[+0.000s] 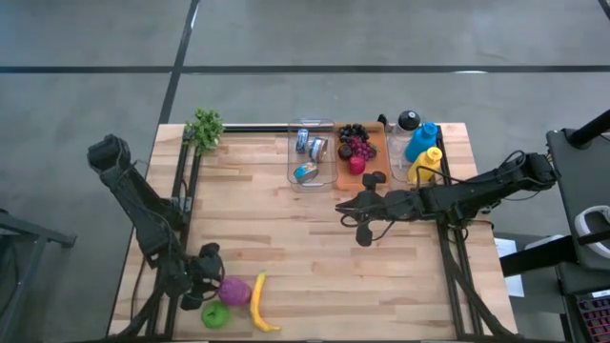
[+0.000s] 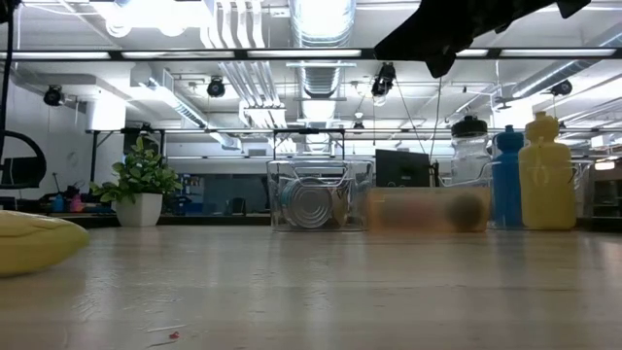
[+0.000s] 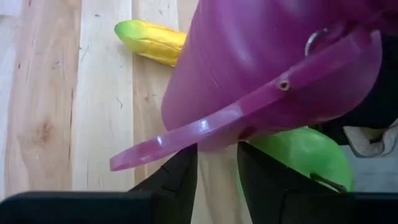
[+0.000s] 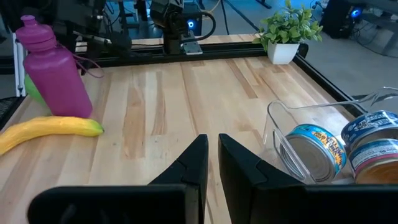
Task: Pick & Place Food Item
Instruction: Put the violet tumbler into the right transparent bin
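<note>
A yellow banana (image 1: 258, 303) lies flat near the table's front left, next to an upright purple bottle (image 1: 234, 291) and a green fruit (image 1: 214, 315). My left gripper (image 1: 212, 276) slants down just left of the bottle. In the left wrist view its fingers stand a little apart (image 3: 217, 149), with bare wood between them, under the bottle's purple strap (image 3: 205, 127). My right gripper (image 1: 341, 207) hangs shut above the table's middle, pointing toward the left edge, with nothing in it (image 4: 212, 140). One of my left gripper's fingertips (image 3: 189, 155) ends right at the lower edge of the purple bottle's strap, and the other ends short of it. I cannot tell whether the first touches it.
At the far edge stand a clear bin (image 1: 312, 152) of cans, an orange see-through bin with grapes and a red fruit, and three bottles (image 1: 421, 143). A potted plant (image 1: 204, 129) sits at the far left corner. Bare wood lies across the table's middle.
</note>
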You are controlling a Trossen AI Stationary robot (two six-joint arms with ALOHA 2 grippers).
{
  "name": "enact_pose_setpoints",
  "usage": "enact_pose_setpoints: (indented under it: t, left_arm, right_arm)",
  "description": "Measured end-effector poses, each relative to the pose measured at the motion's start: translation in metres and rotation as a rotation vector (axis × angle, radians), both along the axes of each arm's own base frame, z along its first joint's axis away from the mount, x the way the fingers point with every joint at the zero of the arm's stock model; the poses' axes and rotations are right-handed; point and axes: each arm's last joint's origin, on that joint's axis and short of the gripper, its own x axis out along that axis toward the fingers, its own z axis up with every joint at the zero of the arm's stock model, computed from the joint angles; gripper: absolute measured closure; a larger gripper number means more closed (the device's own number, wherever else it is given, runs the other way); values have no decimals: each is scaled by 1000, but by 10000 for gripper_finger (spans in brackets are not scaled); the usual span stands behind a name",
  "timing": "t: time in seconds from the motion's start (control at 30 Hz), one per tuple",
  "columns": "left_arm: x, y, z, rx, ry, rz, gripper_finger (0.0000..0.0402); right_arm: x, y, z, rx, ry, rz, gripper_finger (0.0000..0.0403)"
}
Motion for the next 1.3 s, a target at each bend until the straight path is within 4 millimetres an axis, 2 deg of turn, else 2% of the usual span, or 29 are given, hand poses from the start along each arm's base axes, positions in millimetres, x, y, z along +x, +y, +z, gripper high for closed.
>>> enact_pose_setpoints:
  t: [0.33, 0.7, 1.3]
  left_arm:
    - [6, -13, -19, -14, 66, 24, 284]
    - [19, -26, -34, -31, 45, 76, 284]
    - [55, -1, -37, -3, -10, 284, 284]
  right_arm:
    - [0, 0, 0, 0, 0, 0, 369]
    - [0, 0, 0, 16, -3, -5, 369]
    - [0, 0, 0, 16, -2, -5, 369]
